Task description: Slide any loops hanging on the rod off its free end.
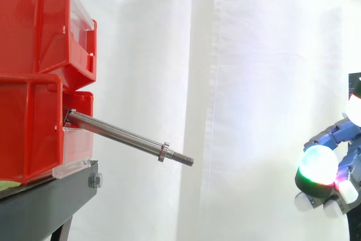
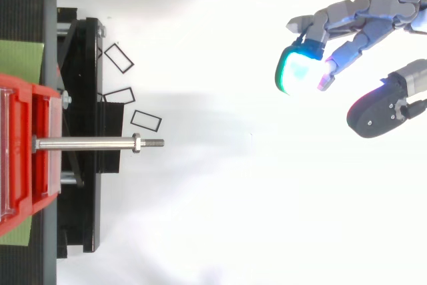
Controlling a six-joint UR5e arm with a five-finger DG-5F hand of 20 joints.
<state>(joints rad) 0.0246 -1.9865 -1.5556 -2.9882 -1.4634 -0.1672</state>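
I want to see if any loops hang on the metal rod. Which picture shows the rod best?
The side view: the rod stands out whole against the white curtain, bare, tilting down. The top view shows it from above, partly over the black stand.

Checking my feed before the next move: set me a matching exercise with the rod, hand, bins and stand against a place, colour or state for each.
Things:
1. rod
2. hand
3. bins
4. stand

Descriptions:
a. black, under the bins
b. bare, no loop on it
c. red, stacked
d. open, well apart from the rod

Pairs: 1-b, 2-d, 3-c, 4-a.
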